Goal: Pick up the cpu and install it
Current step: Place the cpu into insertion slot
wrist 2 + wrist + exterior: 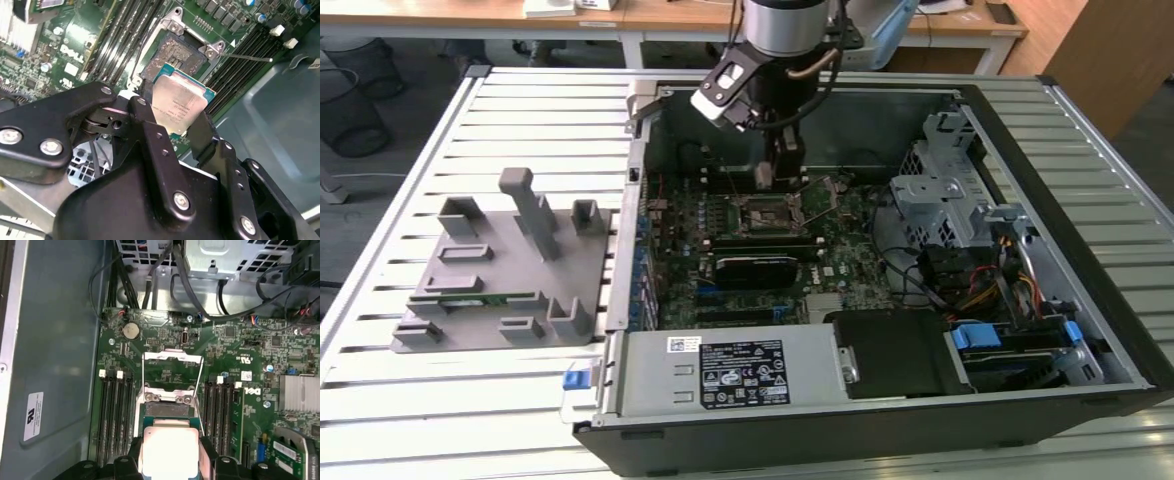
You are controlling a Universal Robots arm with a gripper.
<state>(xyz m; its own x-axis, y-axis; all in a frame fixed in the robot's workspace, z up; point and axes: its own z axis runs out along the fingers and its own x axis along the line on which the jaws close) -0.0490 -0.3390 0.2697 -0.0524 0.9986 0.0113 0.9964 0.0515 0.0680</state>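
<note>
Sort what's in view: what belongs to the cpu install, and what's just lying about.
Belongs to the job: cpu, gripper shut on it, open socket on the motherboard.
Just lying about: grey holder on the table, memory stick on it, power supply box, drive cage.

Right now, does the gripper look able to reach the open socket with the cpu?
Probably yes: the gripper, shut on the cpu, hangs close over the socket, whose cover frame stands open, and nothing lies between them.
</note>
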